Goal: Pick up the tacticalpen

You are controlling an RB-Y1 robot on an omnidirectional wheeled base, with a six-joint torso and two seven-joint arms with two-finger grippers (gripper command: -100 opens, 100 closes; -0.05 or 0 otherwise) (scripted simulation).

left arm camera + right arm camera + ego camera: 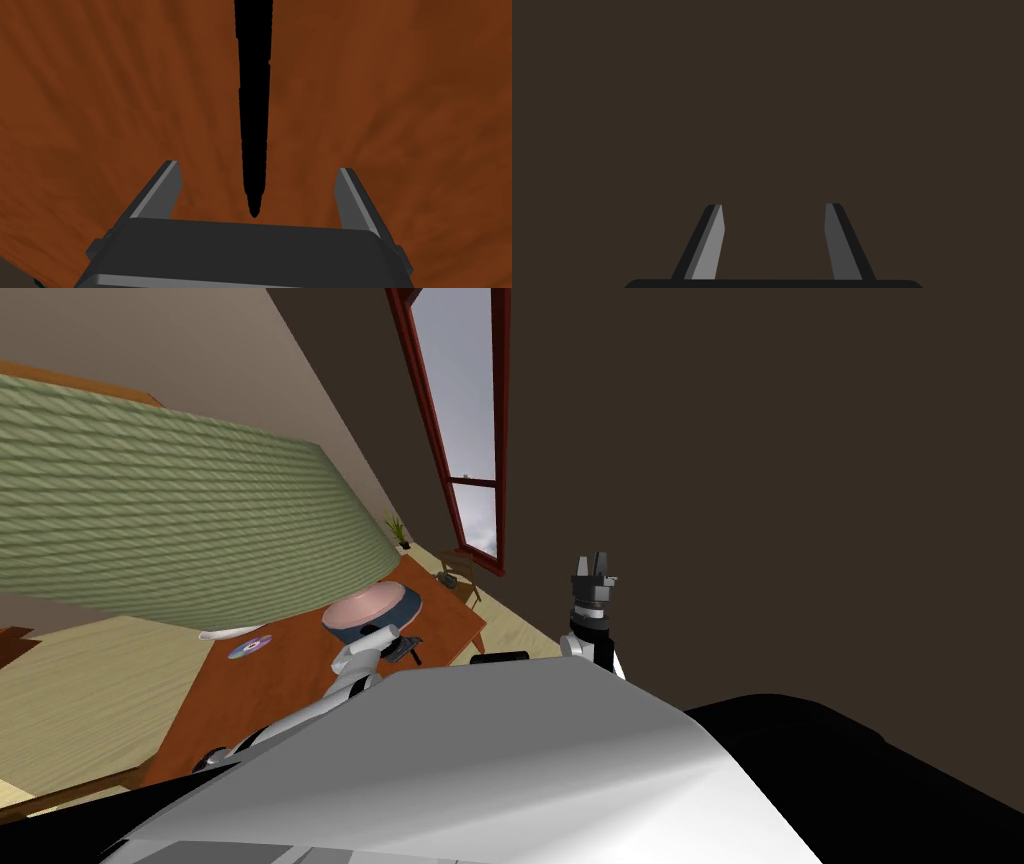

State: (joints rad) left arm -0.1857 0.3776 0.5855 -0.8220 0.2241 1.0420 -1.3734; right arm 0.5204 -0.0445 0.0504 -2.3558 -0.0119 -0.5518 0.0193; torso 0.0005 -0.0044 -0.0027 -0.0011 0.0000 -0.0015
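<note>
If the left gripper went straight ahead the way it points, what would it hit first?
Probably the black pen, which lies on the reddish-brown tabletop between the open fingers of the left gripper; the fingers would straddle it and touch the tabletop. Depth is unclear.

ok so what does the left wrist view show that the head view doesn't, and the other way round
Left wrist view: the black pen lying flat between the open fingers of the left end effector. Head view: the green lampshade, a disc, the red-framed window and the raised right end effector in front of a dark wall. Both: the red-brown table under the left arm.
</note>
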